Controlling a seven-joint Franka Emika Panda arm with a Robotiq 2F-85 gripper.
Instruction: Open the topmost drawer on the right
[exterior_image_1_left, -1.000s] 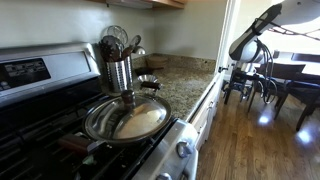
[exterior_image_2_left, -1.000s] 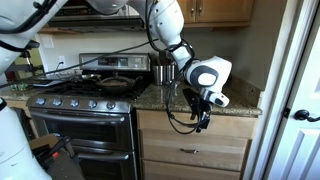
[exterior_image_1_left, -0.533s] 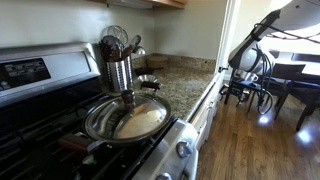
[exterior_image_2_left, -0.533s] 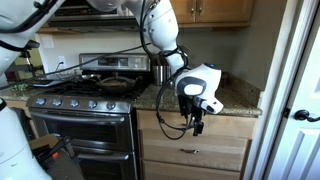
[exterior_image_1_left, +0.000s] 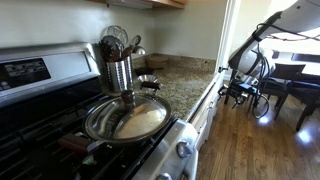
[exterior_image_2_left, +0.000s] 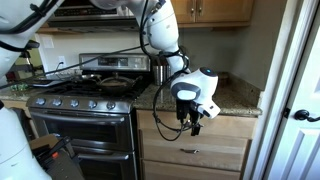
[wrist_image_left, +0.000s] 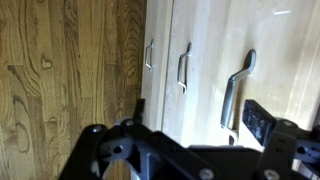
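The topmost drawer (exterior_image_2_left: 228, 127) is under the granite counter, right of the stove. Its front looks light wood and it is shut, so its inside is hidden. In the wrist view its metal handle (wrist_image_left: 236, 90) is the nearest of three handles. My gripper (exterior_image_2_left: 193, 122) hangs just in front of this drawer's front, over the handle area. In the wrist view the fingers (wrist_image_left: 200, 115) are spread wide, and the handle lies between them but farther on, untouched. The gripper also shows off the counter's edge in an exterior view (exterior_image_1_left: 232, 91).
Two lower drawers with handles (wrist_image_left: 183, 66) (wrist_image_left: 149, 53) sit below. A stove (exterior_image_2_left: 85, 105) with a pan (exterior_image_1_left: 127, 117) stands beside the counter (exterior_image_2_left: 235, 100). A utensil holder (exterior_image_1_left: 119, 68) is on the counter. Chairs (exterior_image_1_left: 262, 85) stand on the wood floor (wrist_image_left: 60, 70).
My gripper has moved left and slightly lower along the drawer front, closer to the handle. The drawer has not moved.
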